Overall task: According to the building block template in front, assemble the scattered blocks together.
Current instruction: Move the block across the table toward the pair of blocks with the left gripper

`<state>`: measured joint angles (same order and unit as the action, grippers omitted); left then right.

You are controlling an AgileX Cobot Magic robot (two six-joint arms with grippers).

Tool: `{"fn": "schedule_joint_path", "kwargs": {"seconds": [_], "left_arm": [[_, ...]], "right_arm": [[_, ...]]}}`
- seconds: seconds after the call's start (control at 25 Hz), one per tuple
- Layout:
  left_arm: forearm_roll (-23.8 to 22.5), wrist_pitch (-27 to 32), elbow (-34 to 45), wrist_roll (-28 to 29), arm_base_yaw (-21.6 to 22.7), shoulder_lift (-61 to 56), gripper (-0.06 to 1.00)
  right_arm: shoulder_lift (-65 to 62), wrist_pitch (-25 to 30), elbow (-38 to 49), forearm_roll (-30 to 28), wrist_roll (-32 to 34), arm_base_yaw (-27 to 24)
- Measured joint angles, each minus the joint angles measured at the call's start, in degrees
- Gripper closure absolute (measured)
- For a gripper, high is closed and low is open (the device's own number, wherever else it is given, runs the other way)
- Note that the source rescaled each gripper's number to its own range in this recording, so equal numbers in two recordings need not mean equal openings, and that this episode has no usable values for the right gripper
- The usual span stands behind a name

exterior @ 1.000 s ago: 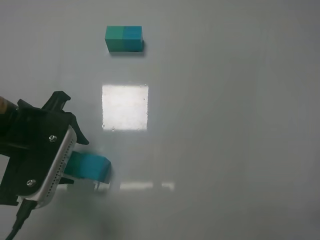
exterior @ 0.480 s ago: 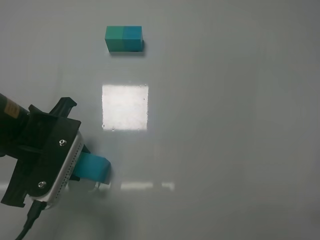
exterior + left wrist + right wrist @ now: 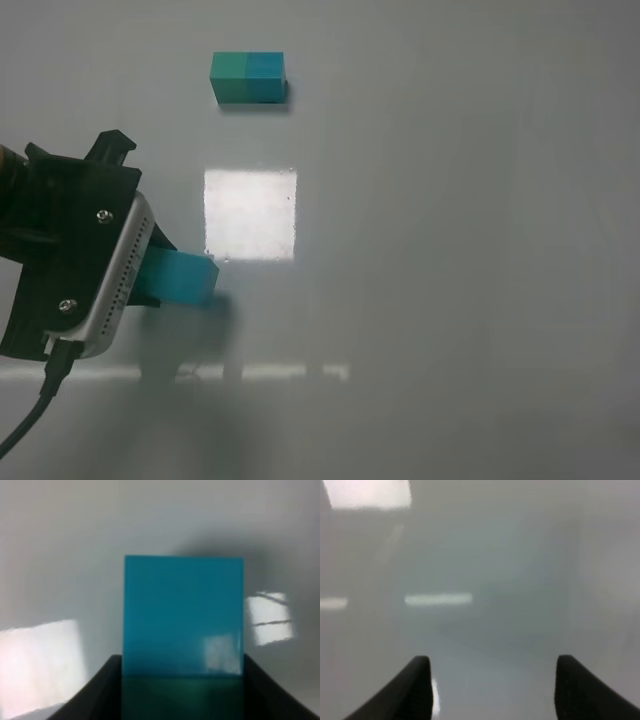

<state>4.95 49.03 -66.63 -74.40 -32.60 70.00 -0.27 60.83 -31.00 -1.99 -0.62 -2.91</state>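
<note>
The building block template (image 3: 248, 77), a two-tone bar with a teal-green left half and a cyan-blue right half, lies at the far middle of the table. My left gripper (image 3: 150, 280) is shut on the scattered blocks and holds them above the table, over their shadow. The cyan-blue cube (image 3: 187, 278) sticks out to the right of the wrist. In the left wrist view the cyan-blue cube (image 3: 183, 612) sits against the teal-green cube (image 3: 182, 697), between my black fingers (image 3: 102, 692). My right gripper (image 3: 492, 680) is open and empty over bare table; the exterior view does not show it.
A bright square light reflection (image 3: 250, 214) lies on the grey table (image 3: 450, 250) between the template and the held blocks. A thin reflection strip (image 3: 295, 372) lies nearer the front. A black cable (image 3: 40, 410) hangs from the left wrist.
My left gripper has lifted the two blocks off the table and carried them toward the far side. Their shadow now lies apart from them.
</note>
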Motion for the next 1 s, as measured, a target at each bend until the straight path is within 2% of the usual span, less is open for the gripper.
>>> {"fn": "schedule_joint_path", "kwargs": {"seconds": [0.2,0.56,1.0], "left_arm": [[-0.34,-3.22,-3.39,1.71,1.78,1.62,0.92],[4.2,-5.81,-10.95,7.58,2.83,10.11,0.92],[4.36,-5.96,-13.13,7.06,3.03,13.59,0.92]], "right_arm": [[0.0,0.0,0.0,0.0,0.0,0.0],[0.0,0.0,0.0,0.0,0.0,0.0],[0.0,0.0,0.0,0.0,0.0,0.0]]}}
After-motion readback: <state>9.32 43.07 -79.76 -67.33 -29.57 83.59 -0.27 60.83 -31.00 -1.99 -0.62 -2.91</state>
